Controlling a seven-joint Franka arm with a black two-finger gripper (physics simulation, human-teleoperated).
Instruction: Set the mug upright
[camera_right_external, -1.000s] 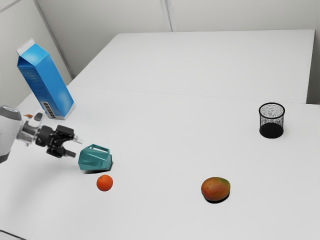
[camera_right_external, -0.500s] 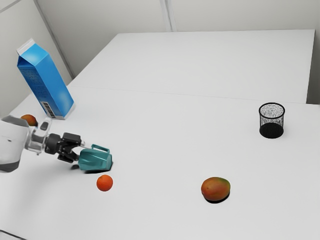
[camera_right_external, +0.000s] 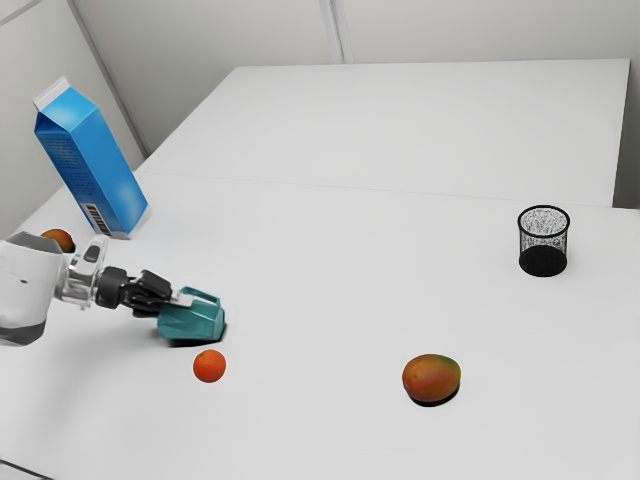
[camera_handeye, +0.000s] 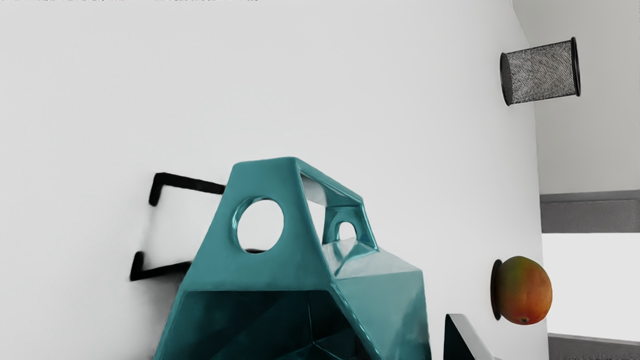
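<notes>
Mug lies on its side on the tabletop, its long axis running roughly from the exterior view's left to its right, with its mouth toward the end effector and its base the other way. That is the relation to work from: the end effector is right at the mouth end, reaching along the mug's length rather than down from overhead. The handle points out toward the far side of the tabletop, as the exterior view has it. The end effector is open and not gripping; the wrist view has one finger beside the wall that faces up, a narrow gap between them, while the other finger is hidden, so I can't tell how close it sits to the mug. The next move likely calls for closing across the body, then lifting and swinging the end effector toward pointing down, so that the mouth comes up and the base goes under. A grip too near the lip could let the mug pivot or slip out during that swing. The orange is close by on the exterior camera's side, worth keeping clear of; the mango and the mesh cup stand well apart.
</notes>
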